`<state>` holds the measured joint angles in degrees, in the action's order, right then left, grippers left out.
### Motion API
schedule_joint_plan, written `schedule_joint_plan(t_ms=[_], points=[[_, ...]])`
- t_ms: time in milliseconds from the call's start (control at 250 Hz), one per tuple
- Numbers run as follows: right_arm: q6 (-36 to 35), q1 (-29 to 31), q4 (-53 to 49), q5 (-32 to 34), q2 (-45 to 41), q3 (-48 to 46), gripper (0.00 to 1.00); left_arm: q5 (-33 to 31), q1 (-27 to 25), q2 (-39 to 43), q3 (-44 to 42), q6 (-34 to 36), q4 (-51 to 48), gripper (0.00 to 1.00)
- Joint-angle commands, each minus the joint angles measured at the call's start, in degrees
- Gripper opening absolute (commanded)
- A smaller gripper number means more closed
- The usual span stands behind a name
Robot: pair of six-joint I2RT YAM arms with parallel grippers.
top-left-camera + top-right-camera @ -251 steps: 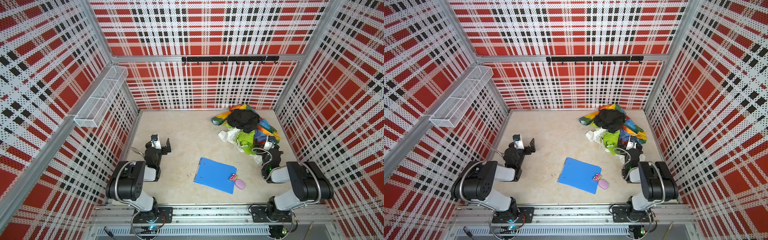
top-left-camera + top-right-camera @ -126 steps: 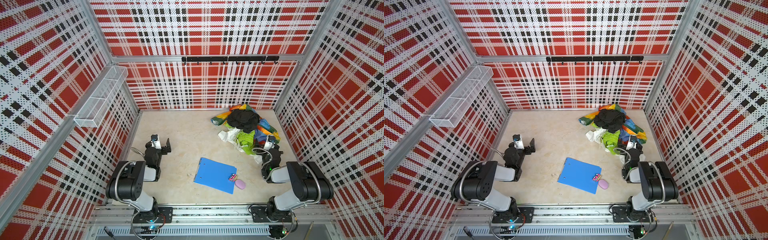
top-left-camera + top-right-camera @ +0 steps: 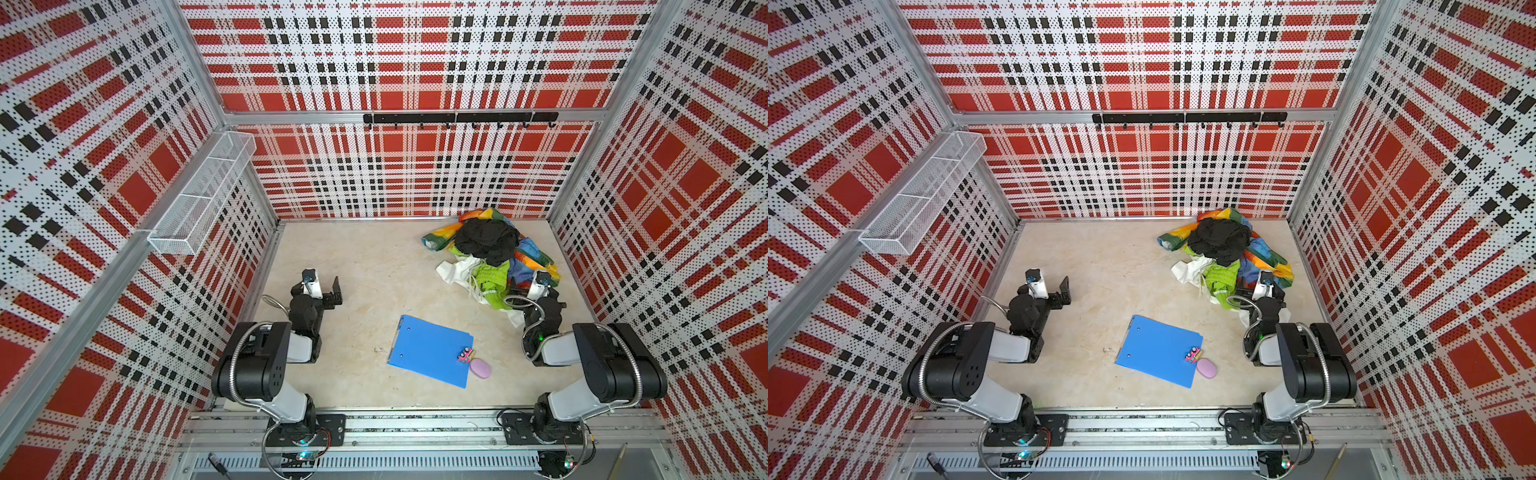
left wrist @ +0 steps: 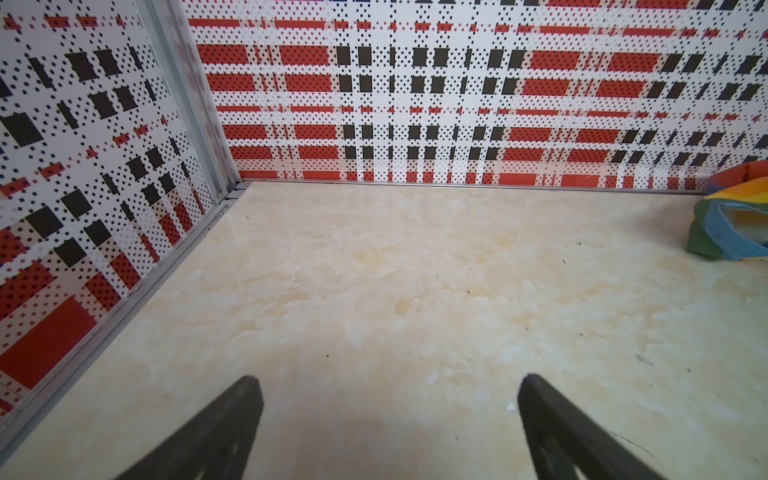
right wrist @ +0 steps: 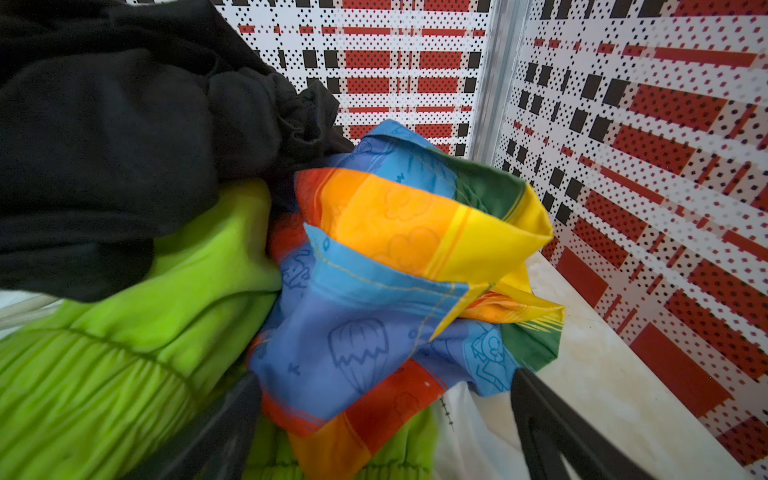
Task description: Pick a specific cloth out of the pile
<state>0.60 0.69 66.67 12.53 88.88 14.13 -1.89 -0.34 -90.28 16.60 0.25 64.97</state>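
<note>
Closing the wide-open right pincer (image 5: 386, 378) now would likely snag the rainbow fabric (image 5: 374, 270) bulging between its tips (or the green garment (image 5: 124, 353)) rather than the white cloth (image 3: 455, 270) tucked under the near edge of the pile (image 3: 490, 253).

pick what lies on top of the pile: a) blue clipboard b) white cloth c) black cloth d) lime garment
c: in a top view the black cloth crowns the pile, while the lime garment and the white cloth stick out lower at its edge.
</note>
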Motion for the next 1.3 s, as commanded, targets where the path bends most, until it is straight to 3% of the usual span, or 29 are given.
schedule_joint_plan(t_ms=[0, 848, 1096, 1293], points=[[-0.6, 0.2, 3.2, 0.7, 0.3, 0.9, 1.0, 0.5, 0.3, 0.1, 0.9, -0.1, 1.0, 0.99], [-0.9, 0.2, 7.3, 0.0, 0.1, -1.4, 1.0, 4.2, 1.9, 1.0, 0.0, -1.0, 1.7, 0.99], [-1.0, 0.2, 7.7, -0.2, -1.8, -2.4, 1.0, 0.4, 0.2, 4.6, -1.0, -0.1, 0.7, 0.99], [-0.1, 0.2, 3.0, 2.0, -7.0, -2.5, 1.0, -6.0, -3.9, 11.0, 0.9, 2.7, -8.1, 0.99]])
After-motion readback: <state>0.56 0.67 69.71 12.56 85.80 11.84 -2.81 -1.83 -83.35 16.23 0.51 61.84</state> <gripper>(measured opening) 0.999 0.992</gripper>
